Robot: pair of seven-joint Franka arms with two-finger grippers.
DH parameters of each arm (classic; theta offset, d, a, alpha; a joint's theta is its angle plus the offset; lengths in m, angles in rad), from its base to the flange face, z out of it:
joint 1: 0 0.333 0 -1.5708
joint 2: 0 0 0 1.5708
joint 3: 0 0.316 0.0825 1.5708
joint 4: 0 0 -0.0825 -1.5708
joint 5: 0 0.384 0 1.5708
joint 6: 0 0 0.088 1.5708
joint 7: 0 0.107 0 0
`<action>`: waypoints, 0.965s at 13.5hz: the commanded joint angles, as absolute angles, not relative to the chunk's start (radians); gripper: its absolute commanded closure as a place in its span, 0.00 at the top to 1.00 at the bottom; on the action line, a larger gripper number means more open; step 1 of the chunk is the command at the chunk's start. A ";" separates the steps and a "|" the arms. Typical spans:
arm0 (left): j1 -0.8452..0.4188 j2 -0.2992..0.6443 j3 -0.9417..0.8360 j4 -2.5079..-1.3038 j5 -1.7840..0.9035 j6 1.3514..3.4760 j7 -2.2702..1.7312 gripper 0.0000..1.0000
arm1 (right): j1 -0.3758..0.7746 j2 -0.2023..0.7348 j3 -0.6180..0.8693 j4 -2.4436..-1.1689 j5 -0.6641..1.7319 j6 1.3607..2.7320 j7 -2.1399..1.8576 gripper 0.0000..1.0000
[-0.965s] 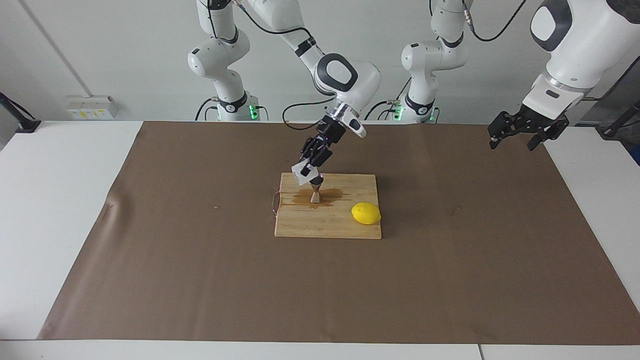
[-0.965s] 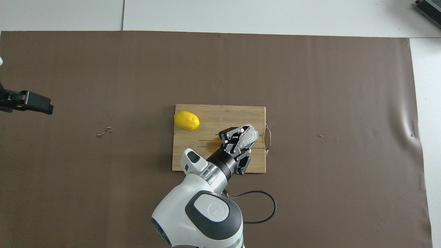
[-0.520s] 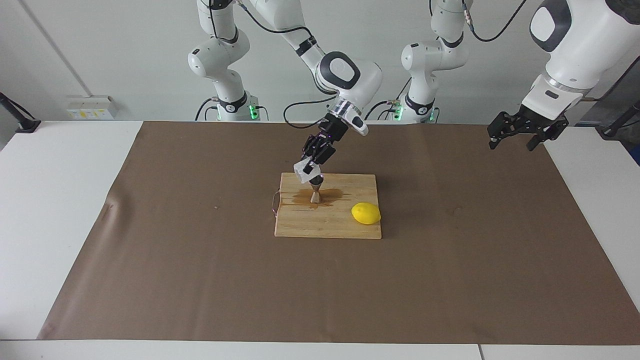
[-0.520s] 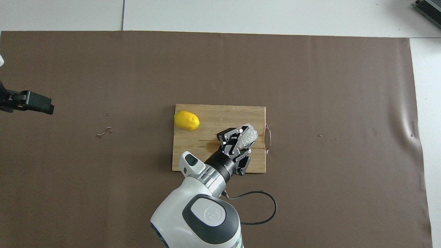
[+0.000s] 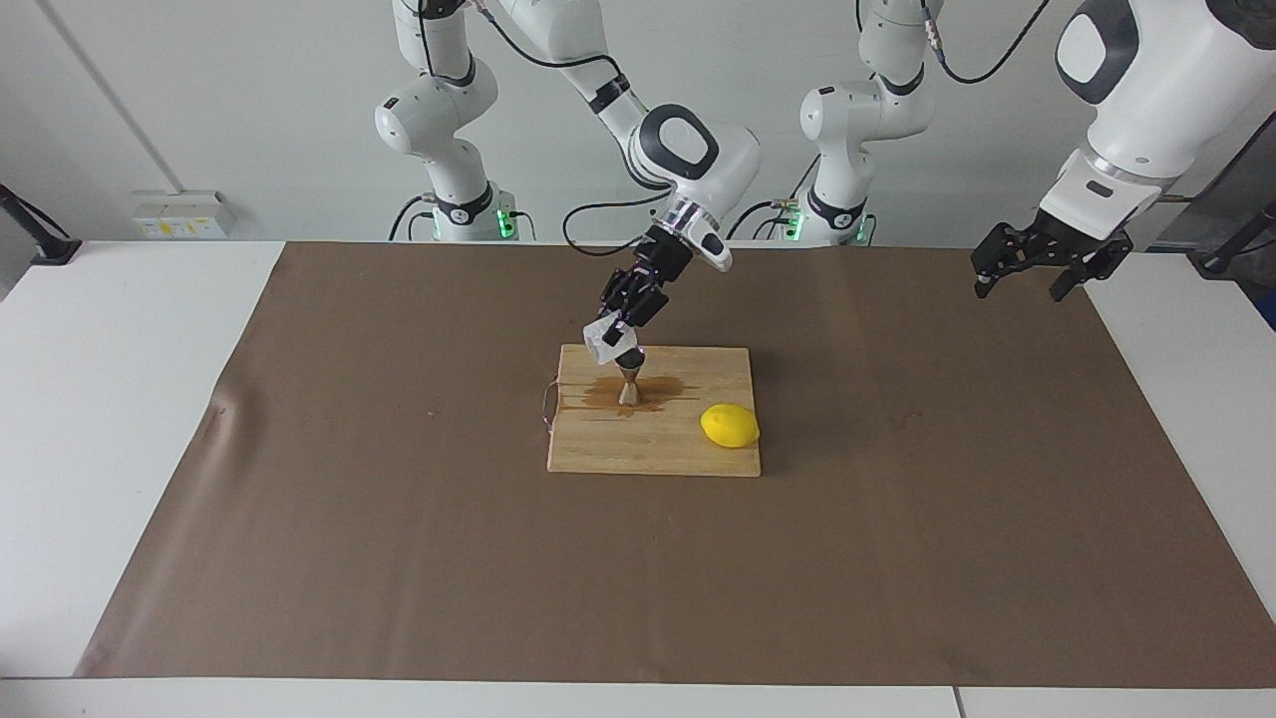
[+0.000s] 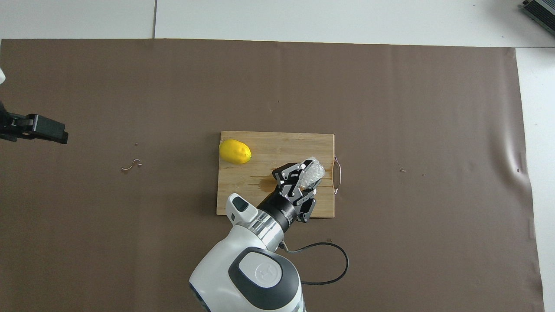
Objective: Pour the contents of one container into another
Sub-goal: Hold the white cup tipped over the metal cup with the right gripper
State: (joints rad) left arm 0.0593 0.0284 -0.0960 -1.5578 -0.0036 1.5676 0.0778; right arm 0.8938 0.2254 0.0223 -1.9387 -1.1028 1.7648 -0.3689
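The right gripper (image 5: pixel 610 339), nearest the robots among the things at mid-table, hangs over the pale wooden cutting board (image 6: pixel 282 143), clenched on the small whitish translucent cup with a crinkled wall (image 5: pixel 601 342). In the facing view the cup is tipped, held in the air just above the mouth of the small shiny metal hourglass-shaped jigger (image 5: pixel 630 385); whether the two touch cannot be told. In the overhead view the cup (image 6: pixel 313 172) shows past the gripper's black links (image 6: pixel 299 180), at about four o'clock from the board's middle, and the jigger is hidden beneath the gripper.

The jigger stands upright on the board, in a dark brown wet stain (image 5: pixel 666 387) that spreads over the wood around its foot. In the overhead view part of the same stain (image 6: pixel 262 185) shows at about seven o'clock from the board's middle.

Farther from the robots than the jigger, and toward the left arm's end of the board, lies the yellow oval lemon (image 5: pixel 730 426), at about ten o'clock on the board in the overhead view (image 6: pixel 235 151). A thin wire loop handle (image 6: pixel 337 174) sticks out from the board's edge toward the right arm's end of the table.

The board rests on a brown paper sheet (image 5: pixel 897 558) that covers the white table (image 5: pixel 100 399).

The left gripper (image 5: pixel 1031 275) waits with its fingers spread and nothing between them, raised over the sheet's edge at the left arm's end of the table, well apart from the board.
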 commanded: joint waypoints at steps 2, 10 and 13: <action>0.057 0.028 -0.095 -1.557 0.009 1.562 0.083 1.00 | 0.884 0.215 0.034 -1.939 -1.103 1.752 -0.342 0.00; 0.055 0.029 -0.095 -1.554 0.008 1.560 0.083 1.00 | 0.847 0.169 0.034 -1.931 -0.983 1.819 -0.350 0.00; 0.055 0.029 -0.095 -1.554 0.008 1.559 0.083 1.00 | 0.805 0.141 0.034 -1.927 -0.902 1.868 -0.351 0.00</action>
